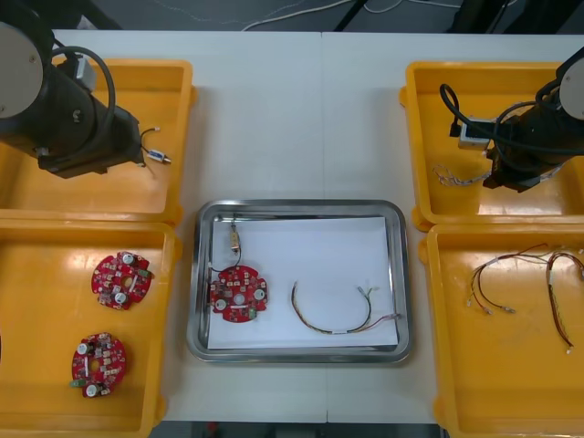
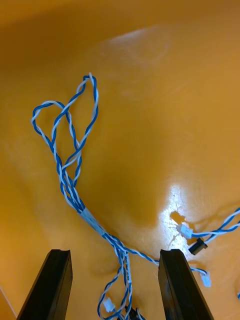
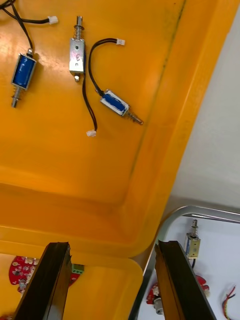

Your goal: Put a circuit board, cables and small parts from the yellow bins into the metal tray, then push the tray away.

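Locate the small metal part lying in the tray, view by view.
Front view: small metal part in the tray, far left corner, beyond the circuit board.
Left wrist view: it lies inside the rim, past the open left gripper.
Right wrist view: open right gripper faces blue and white cable instead.
Shared landmark: tray rim.

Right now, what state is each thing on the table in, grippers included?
Metal tray: partly loaded, not pushed away.
Circuit board: lying in the tray.
Small metal part: lying in the tray.
Red and yellow cable: lying in the tray.
Blue and white cable: loose in the far right bin, ungripped.
Right gripper: open, over that cable.
Left gripper: open, empty, above the far left bin.
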Tool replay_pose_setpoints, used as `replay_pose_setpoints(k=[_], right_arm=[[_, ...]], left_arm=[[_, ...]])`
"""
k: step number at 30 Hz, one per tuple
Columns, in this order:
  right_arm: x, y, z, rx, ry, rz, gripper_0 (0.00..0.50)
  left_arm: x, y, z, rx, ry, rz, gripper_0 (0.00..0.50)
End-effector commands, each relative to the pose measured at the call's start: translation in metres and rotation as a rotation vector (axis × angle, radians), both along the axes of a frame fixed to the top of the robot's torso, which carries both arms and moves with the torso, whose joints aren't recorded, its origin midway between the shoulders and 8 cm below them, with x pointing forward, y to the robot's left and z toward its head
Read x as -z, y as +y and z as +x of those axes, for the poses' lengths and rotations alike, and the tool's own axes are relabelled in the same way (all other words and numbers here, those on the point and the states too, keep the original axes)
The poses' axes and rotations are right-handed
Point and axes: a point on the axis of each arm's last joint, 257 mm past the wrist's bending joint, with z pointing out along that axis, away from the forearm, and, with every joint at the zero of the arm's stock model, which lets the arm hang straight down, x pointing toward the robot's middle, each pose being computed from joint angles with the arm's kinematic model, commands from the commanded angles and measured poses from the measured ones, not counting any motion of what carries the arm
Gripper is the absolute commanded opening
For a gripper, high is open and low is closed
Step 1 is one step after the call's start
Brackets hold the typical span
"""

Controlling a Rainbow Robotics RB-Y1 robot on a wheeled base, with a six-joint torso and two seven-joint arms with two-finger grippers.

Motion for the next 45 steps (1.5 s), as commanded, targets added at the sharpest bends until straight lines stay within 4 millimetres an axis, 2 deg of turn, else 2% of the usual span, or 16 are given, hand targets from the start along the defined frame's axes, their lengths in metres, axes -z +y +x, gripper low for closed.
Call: replay_pose_setpoints(k=[1,5,9,18,28,34,45], right_arm=[[-0.015,0.004,0.011,-0.055,-0.042,-0.033,0.500],[-0.013,0.006,0.010,-0.061,-0.039,-0.029,0.500],[-0.007,0.012,0.009,-0.067,-0.035,-0.014,0.500],[0.003,0.011,0.009,-0.063,-0.050,0.001,0.500],[0.010,0.008,0.006,-0.054,-0.040,0.003,0.500],[0.016,0.005,0.002,-0.049,-0.030,0.001,0.500],[0.026,0.006,-0.004,-0.051,-0.005,0.001,0.500]], left_arm=[[-0.029,0.034,0.015,-0.048,-0.068,0.079,0.500],[-0.026,0.052,0.020,-0.034,-0.058,0.119,0.500],[-0.022,0.064,0.027,-0.010,-0.053,0.124,0.500],[-0.019,0.086,0.037,0.030,-0.060,0.142,0.500],[-0.024,0.098,0.046,0.043,-0.089,0.177,0.500],[-0.031,0.108,0.055,0.097,-0.128,0.266,0.500],[-0.032,0.121,0.070,0.102,-0.202,0.318,0.500]])
